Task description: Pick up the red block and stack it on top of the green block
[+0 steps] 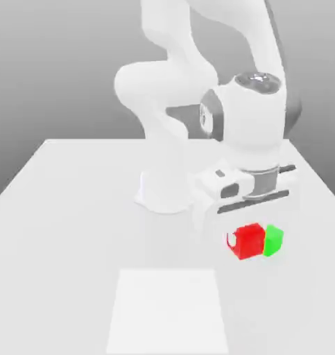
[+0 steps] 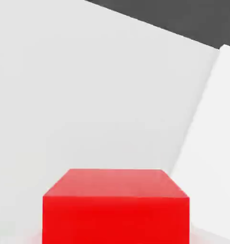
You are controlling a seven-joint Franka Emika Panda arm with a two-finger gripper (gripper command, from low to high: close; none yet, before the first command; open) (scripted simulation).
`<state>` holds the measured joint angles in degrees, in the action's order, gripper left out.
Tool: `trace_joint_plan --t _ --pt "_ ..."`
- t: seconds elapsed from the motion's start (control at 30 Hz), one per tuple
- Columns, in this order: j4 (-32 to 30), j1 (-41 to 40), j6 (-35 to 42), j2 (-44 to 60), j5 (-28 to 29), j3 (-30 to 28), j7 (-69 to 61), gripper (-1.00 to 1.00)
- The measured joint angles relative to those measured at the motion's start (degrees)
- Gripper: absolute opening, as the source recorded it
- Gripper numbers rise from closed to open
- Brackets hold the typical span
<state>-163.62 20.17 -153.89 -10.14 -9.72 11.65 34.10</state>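
I had the red block (image 1: 250, 241) clamped between my fingers, my gripper (image 1: 252, 232) drawn narrow around it, and from the hand view the red block (image 2: 115, 207) sat close under my palm, square to it, one flat face toward the camera. In the exterior view one pale fingertip (image 1: 231, 240) showed against the side of the cube that faced the exterior view's left.

The thing that mattered was the green block (image 1: 273, 240). It lay just beside my gripper, on the far side of the red cube from that fingertip, and the two cubes looked to be touching or nearly so; I could not tell which from that angle, nor whether the red one was already clear of the table (image 1: 73, 229). Both appeared at about the same height.

So I judged the stacking not yet done: the red cube needed to rise above the green one, then shift sideways across that short gap, before coming down on its top.
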Motion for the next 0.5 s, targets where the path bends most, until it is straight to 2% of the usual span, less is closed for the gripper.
trace_joint_plan --t 0.2,0.37,0.5 --pt "-6.7 12.3 0.7 -7.3 -2.1 5.5 -9.5 -1.0" --pt "-7.1 10.6 -6.7 -0.2 2.0 7.7 -7.6 -1.0" --pt "-7.0 8.7 -14.2 7.6 7.6 8.0 -3.9 -1.0"
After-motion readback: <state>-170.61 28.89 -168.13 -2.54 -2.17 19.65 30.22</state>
